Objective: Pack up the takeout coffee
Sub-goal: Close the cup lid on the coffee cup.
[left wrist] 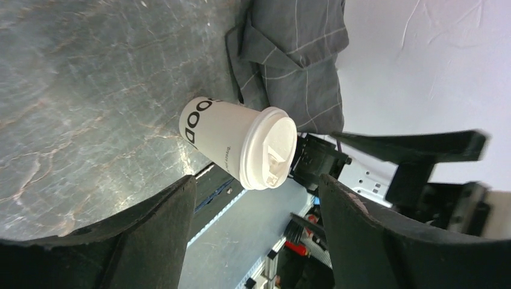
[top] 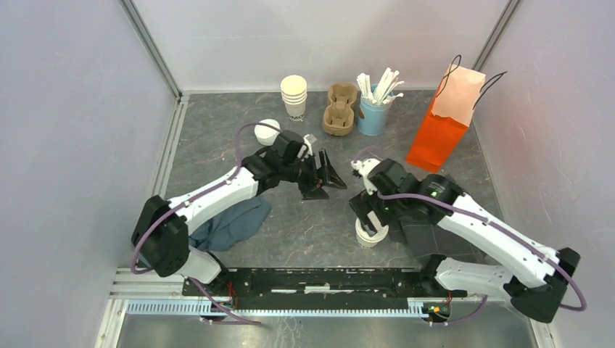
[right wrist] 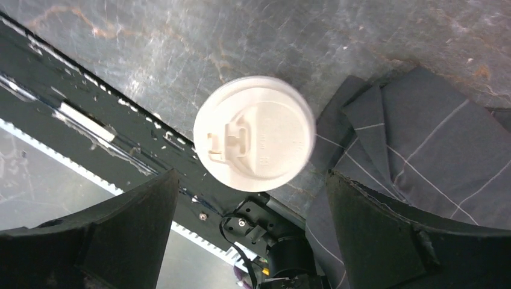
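One takeout coffee (top: 371, 235), a cream paper cup with a white sip lid, stands upright near the table's front edge. My right gripper (top: 368, 217) hovers just above it, open, and touches nothing. From the right wrist the lid (right wrist: 254, 141) shows from above, ahead of the open right gripper (right wrist: 252, 198). My left gripper (top: 330, 183) is open over mid-table, empty, facing that cup. The left wrist view shows the cup (left wrist: 226, 138) beyond the open left gripper (left wrist: 257, 195). A white round-topped item (top: 267, 130) sits behind the left arm; I cannot tell what it is.
At the back stand a stack of lidless cups (top: 294, 96), a brown cardboard cup carrier (top: 341, 109), a blue cup of stirrers (top: 373, 114) and an orange paper bag (top: 444, 123). A grey cloth (top: 233, 221) lies front left, a dark cloth (top: 424, 235) beside the cup.
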Controlling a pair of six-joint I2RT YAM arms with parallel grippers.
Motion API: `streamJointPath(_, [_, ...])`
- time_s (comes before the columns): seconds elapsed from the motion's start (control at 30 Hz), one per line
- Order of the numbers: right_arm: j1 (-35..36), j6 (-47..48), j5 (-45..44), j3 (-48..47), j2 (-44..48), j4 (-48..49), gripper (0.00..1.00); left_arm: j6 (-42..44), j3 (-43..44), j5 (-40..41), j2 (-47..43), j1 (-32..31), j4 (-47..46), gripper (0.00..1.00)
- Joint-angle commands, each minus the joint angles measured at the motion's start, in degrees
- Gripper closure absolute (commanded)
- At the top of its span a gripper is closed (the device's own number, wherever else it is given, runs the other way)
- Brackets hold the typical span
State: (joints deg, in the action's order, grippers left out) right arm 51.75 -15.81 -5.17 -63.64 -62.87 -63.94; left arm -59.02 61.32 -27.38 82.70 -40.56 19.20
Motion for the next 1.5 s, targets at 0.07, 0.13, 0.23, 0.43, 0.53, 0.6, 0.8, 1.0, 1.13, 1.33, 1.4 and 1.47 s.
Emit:
streamJointPath(0.07, [-17.20, 3.47, 9.29, 1.20, 6.69, 5.05, 0.05, 2.02, 3.52, -4.80, 6.34, -5.08, -4.98, 0.26])
streamJointPath(0.13, [-21.84, 5.45, 12.67, 1.58, 7.06, 5.47, 0.05, 2.01, 4.71, -5.27, 8.38, -6.74, -5.29, 0.28])
streamJointPath(0.23, [-27.55, 7.33, 18.72, 5.32, 8.07, 8.50, 0.08, 2.49, 6.38, -5.66, 11.14, -8.85, -5.31, 0.29])
streamJointPath(0.43, [-33.33, 9.25, 24.55, 10.07, 9.82, 10.82, 0.14, 3.18, 7.83, -5.64, 13.70, -10.68, -5.25, 0.32])
streamJointPath(0.53, [-33.47, 9.35, 26.49, 11.53, 10.35, 11.96, 0.17, 3.41, 8.17, -6.94, 14.70, -11.41, -5.30, 0.34])
streamJointPath(0.6, [-33.47, 9.22, 25.97, 11.89, 10.32, 12.30, 0.19, 3.83, 8.47, -7.65, 15.30, -11.64, -4.58, 0.36])
streamJointPath(0.8, [-33.44, 11.51, 26.29, 12.64, 9.26, 11.83, 0.26, 6.62, 9.37, -8.69, 16.26, -12.21, -0.53, 0.41])
streamJointPath(1.0, [-33.38, 10.73, 29.49, 15.79, 10.31, 13.11, 0.29, 6.72, 9.13, -8.81, 16.22, -13.16, -0.47, 0.46])
streamJointPath(1.13, [-33.38, 11.01, 29.05, 17.52, 11.36, 13.08, 0.30, 7.09, 8.98, -8.23, 16.61, -13.99, 0.43, 0.50])
streamJointPath(1.33, [-33.37, 11.27, 29.77, 19.33, 12.14, 13.47, 0.30, 7.77, 8.91, -6.29, 16.45, -14.81, 2.17, 0.53])
streamJointPath(1.4, [-33.39, 11.33, 29.76, 19.58, 12.30, 13.49, 0.30, 7.94, 8.90, -5.80, 16.37, -15.03, 2.50, 0.54])
streamJointPath(1.47, [-33.40, 11.16, 30.08, 19.99, 12.74, 13.63, 0.31, 7.96, 8.98, -5.63, 16.50, -15.28, 2.58, 0.54])
